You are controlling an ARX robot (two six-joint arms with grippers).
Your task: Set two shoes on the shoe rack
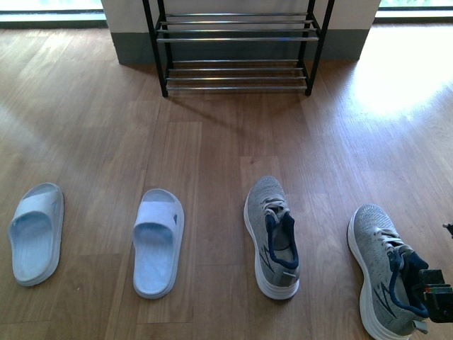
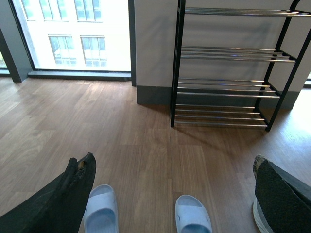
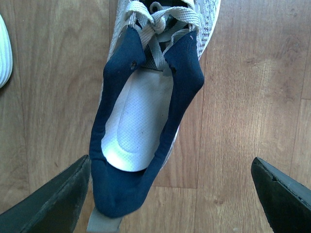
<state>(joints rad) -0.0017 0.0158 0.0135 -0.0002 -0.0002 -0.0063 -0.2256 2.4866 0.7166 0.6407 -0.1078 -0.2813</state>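
Note:
Four shoes lie in a row on the wood floor. Two pale blue slides (image 1: pixel 37 234) (image 1: pixel 158 241) are on the left, and two grey sneakers (image 1: pixel 271 234) (image 1: pixel 382 269) with navy collars are on the right. The shoe rack (image 1: pixel 237 42), black framed with chrome rods, stands at the far wall with nothing on it. My right gripper (image 3: pixel 170 165) hangs open above the heel of the rightmost sneaker (image 3: pixel 141 121), with the navy collar close to one finger (image 3: pixel 58 199). My left gripper (image 2: pixel 172 162) is open over the floor behind both slides (image 2: pixel 101 211) (image 2: pixel 193 216), facing the rack (image 2: pixel 228 87).
A grey baseboard and white wall (image 1: pixel 134 28) run behind the rack, with bright windows (image 2: pixel 77 34) to the left. Bare wood floor (image 1: pixel 226 142) lies between the shoes and the rack. A white sole edge (image 3: pixel 4 53) shows beside the sneaker in the right wrist view.

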